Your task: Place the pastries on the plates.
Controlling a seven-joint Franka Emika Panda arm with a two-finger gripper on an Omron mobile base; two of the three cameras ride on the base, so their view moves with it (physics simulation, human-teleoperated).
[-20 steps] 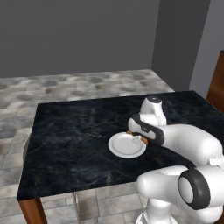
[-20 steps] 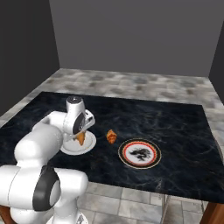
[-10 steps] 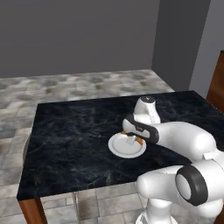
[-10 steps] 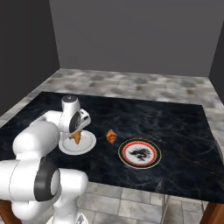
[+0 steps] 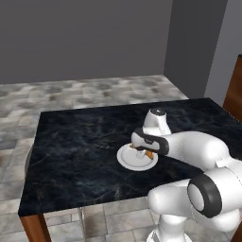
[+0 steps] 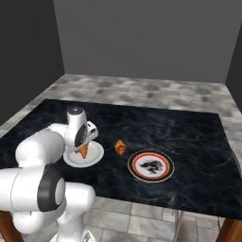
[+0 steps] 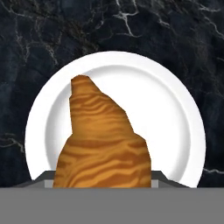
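Dark marble tabletop (image 5: 75,142): jaws clamped on croissant (image 7: 101,148) over white plate (image 7: 175,113). Judged light, flaky, crushable. Grip second croissant (image 6: 120,148) mid-body, gently.

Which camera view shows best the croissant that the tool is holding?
The hand view: the held croissant is large there, in front of the white plate. In the right base view it is a small orange shape under the tool. In the left base view only an orange edge appears beside the arm.
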